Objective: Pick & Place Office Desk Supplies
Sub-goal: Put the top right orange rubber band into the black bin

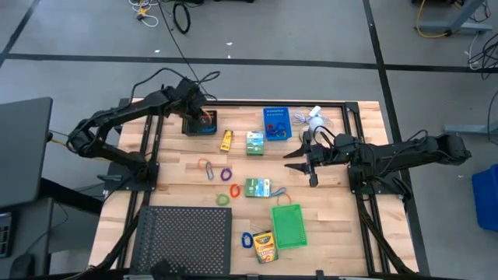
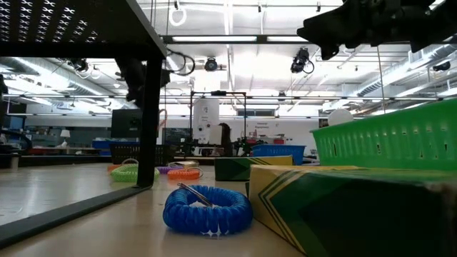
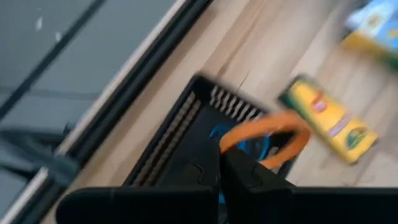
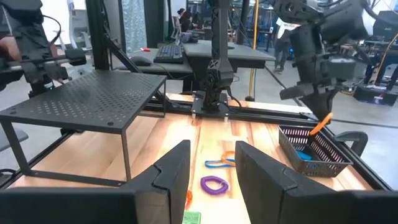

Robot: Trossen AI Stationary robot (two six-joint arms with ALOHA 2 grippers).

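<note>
My left gripper [image 1: 204, 118] is over the black bin [image 1: 200, 124] at the table's far side, shut on an orange rubber-band loop [image 3: 267, 134]. Something blue [image 3: 249, 146] lies inside that bin. The yellow tube [image 1: 226, 140] lies flat just right of the bin. My right gripper [image 1: 294, 160] hovers level near the table's middle right, open, with nothing between its fingers [image 4: 211, 163]. Loose loops [image 1: 207, 168] lie on the wood in front of it, along with two green-white boxes [image 1: 254, 143] [image 1: 257, 187]. My left gripper pinches one end of the orange loop [image 3: 231, 142] between its two shut fingertips. It comes slanting down from above. The rest of the loop [image 4: 320, 123] sticks out past the fingertips over the black bin's opening; whether it touches the bin I cannot tell.
A blue bin [image 1: 275, 123] and a white fan [image 1: 315, 118] stand at the far right. The green bin [image 1: 289, 225], the crayon box [image 1: 264, 246] and a blue loop [image 1: 247, 239] sit near the front edge. The raised black mesh tray [image 1: 185, 239] fills the front left.
</note>
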